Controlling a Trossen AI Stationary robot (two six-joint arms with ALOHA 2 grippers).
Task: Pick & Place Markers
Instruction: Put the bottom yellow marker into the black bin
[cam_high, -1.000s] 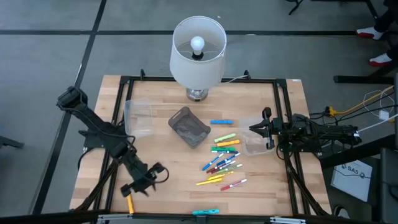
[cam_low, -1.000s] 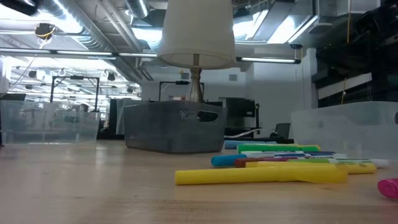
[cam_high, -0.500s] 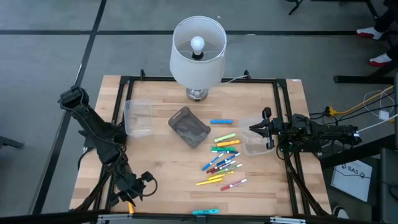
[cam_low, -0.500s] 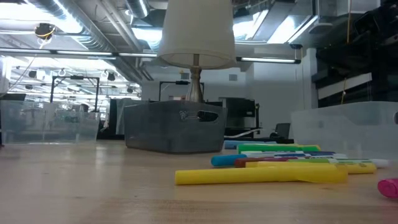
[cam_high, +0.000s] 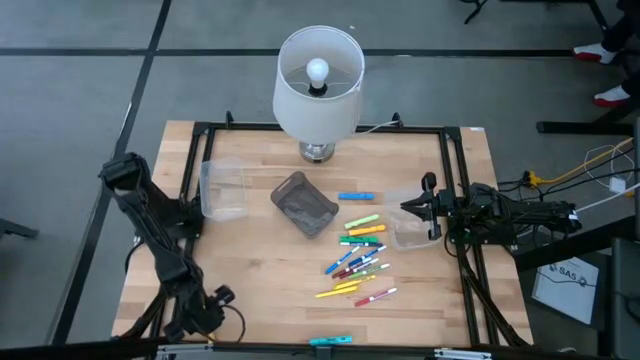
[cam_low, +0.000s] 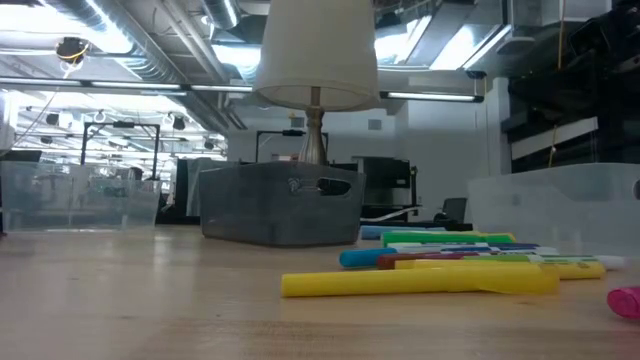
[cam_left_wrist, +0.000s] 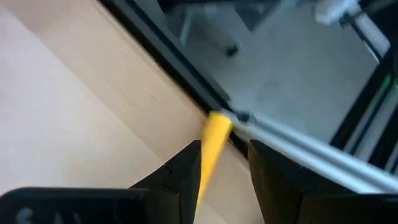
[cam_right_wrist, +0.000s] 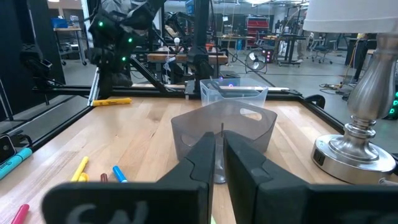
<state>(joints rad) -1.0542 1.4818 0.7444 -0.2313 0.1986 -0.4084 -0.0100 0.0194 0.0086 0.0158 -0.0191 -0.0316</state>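
The left hand (cam_left_wrist: 221, 180) is down at the near left corner of the bench (cam_high: 260, 270), right by the black frame rail (cam_left_wrist: 186, 81). A yellow marker (cam_left_wrist: 212, 140) lies between its two fingers, with its tip against the rail. The fingers stand a little apart on each side of it, and I cannot tell if they are squeezing it yet.

This could go wrong easily. The marker sits at the very edge, so a small push might roll it off the bench or jam it under the rail. If the fingers close off-center, it could also pop out sideways.

The right hand (cam_right_wrist: 219, 152) waits on the right side of the bench, closed and holding nothing. Most of the markers (cam_high: 358, 255) lie in a loose pile in the middle, near the grey bin (cam_high: 303, 203). One cyan marker (cam_high: 330, 341) lies alone at the near edge.
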